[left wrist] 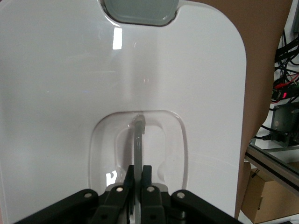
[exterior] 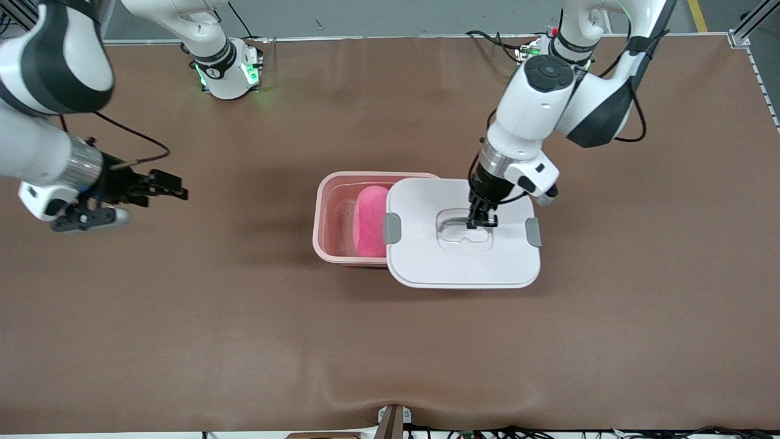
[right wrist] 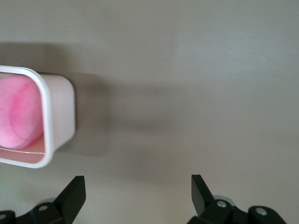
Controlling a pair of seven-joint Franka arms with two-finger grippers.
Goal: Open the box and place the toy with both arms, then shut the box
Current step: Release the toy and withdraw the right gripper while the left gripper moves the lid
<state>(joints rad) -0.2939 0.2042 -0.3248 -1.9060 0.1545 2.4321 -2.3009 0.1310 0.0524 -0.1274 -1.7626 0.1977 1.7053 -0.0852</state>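
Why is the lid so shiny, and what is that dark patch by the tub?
Left wrist view: lamps glare off the glossy lid. Right wrist view: the patch is the box's soft shadow on the table. Front view: green lights glow at an arm's base.

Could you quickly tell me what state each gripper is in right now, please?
Left gripper: shut on the lid handle, over the box.
Right gripper: open, empty, over the table.
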